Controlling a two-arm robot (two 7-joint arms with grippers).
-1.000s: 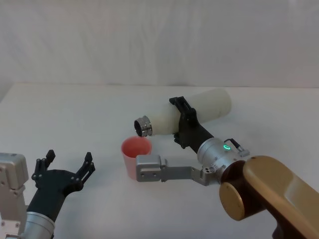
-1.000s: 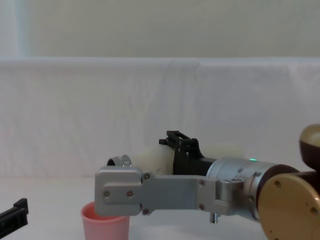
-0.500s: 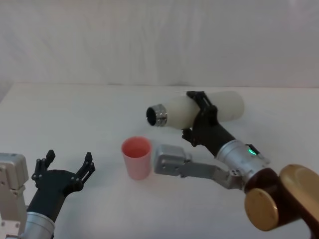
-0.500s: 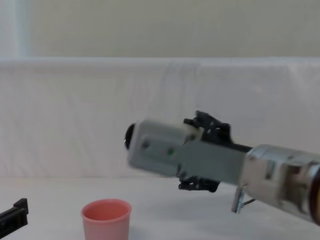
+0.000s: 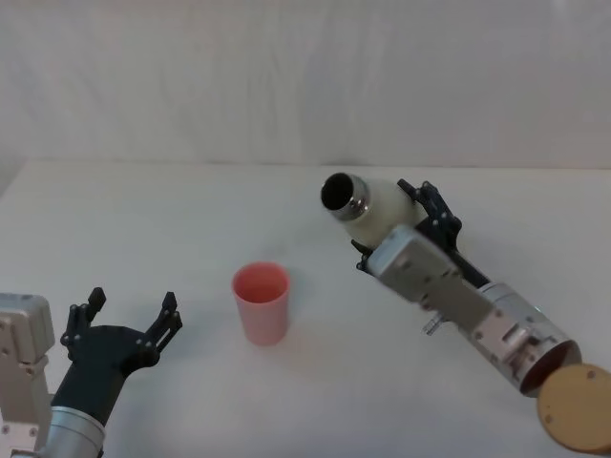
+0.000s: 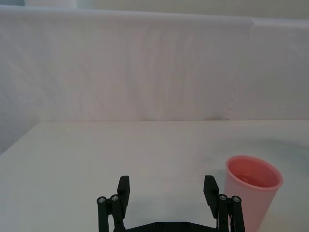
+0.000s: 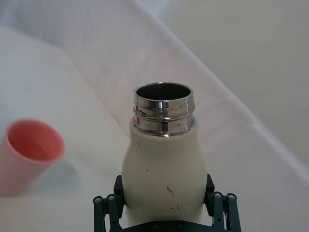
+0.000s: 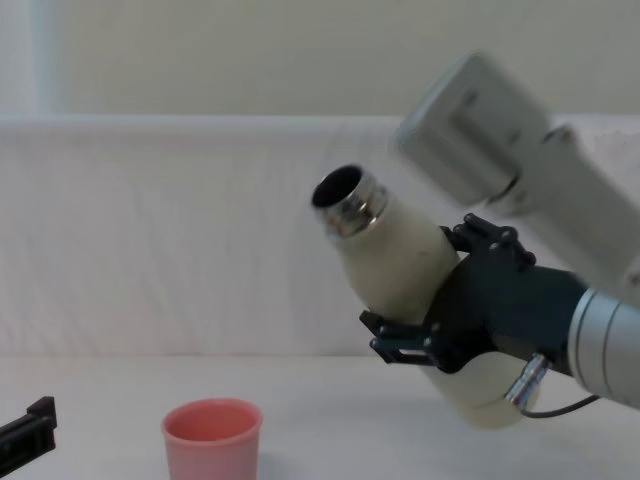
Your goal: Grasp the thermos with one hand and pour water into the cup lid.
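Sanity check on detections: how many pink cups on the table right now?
1. The cup lid stands upright on the table, ahead of the open left claw and to the left of the thermos held tilted in the right claw.

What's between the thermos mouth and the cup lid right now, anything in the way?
Nothing visible. The right claw holds the thermos tilted in the air, neck up and leaning toward the cup lid, with bare table between. The left claw sits open on the cup lid's left side.
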